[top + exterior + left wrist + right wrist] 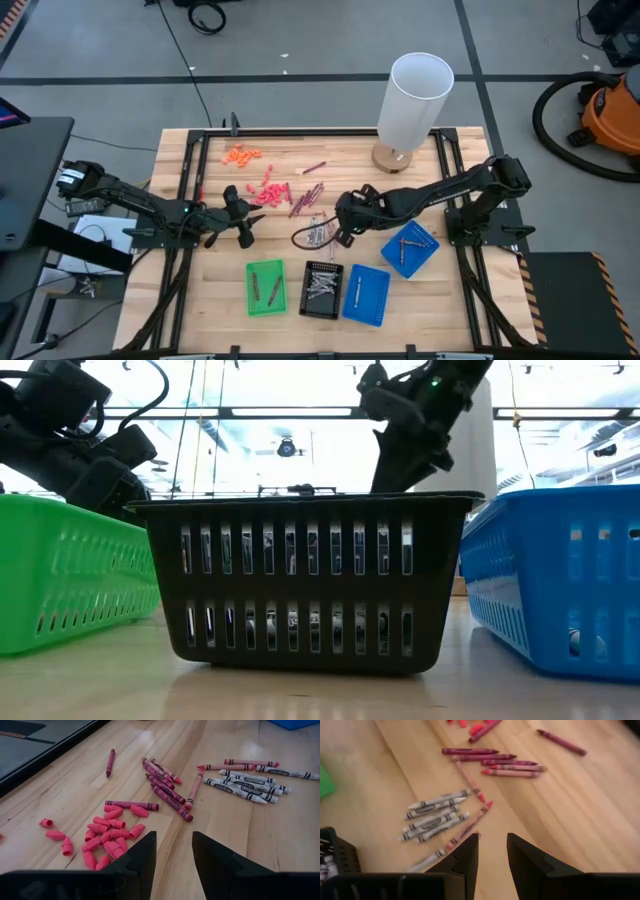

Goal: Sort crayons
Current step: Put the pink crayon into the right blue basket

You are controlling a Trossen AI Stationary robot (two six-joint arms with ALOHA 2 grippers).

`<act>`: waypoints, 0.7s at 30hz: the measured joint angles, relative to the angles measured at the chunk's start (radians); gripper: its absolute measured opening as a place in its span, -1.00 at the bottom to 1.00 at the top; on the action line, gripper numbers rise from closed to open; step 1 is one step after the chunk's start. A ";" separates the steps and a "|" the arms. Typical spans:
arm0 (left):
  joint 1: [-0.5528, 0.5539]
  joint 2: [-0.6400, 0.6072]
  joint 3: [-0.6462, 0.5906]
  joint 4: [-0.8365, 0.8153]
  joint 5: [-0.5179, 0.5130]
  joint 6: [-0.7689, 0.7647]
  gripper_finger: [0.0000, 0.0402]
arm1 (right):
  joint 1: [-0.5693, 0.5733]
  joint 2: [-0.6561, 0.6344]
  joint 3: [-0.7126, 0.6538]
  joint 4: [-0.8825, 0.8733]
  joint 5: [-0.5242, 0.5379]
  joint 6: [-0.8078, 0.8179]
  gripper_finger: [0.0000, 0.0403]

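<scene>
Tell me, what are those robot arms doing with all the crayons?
They are sorting crayons into trays. The right tool hangs open above the grey crayons beside the black tray, holding nothing. The left tool waits open near the maroon crayons and pink bits. Many crayons lie unsorted on the table.

Near the middle of the table (200, 290) lies a loose spread of crayons (308, 198), with a second small cluster (318, 233) just in front of it. Left of them sits a heap of stubby bits (270, 192), and another heap (241, 154) lies farther back and to the left. Along the front edge four trays stand in a row: one (265, 287) at the left, the next (322, 290) beside it, a third (366, 294) right of that, and the fourth (410, 248) farther right and set back. The second holds a pile of sticks, the others just one or two each. A tall cylinder (412, 105) stands at the back, right of centre.
</scene>
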 joint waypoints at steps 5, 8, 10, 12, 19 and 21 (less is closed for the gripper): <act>0.000 0.000 0.000 0.001 0.000 0.002 -0.32 | -0.014 0.108 0.002 0.094 -0.045 0.043 -0.41; 0.000 0.000 0.000 0.000 0.000 0.002 -0.32 | -0.020 0.164 0.013 0.101 -0.041 0.068 -0.41; 0.000 0.000 0.000 -0.003 0.000 0.002 -0.32 | -0.024 0.195 0.019 0.108 -0.033 0.084 -0.41; 0.000 0.000 0.000 -0.002 0.000 0.002 -0.32 | -0.027 0.219 0.019 0.121 -0.021 0.087 -0.41; 0.000 0.000 0.000 0.009 0.000 0.008 -0.32 | -0.045 0.269 0.019 0.322 0.006 -0.128 -0.41; 0.000 0.000 0.000 0.009 0.000 0.010 -0.32 | -0.062 0.291 0.019 0.378 -0.027 -0.221 -0.41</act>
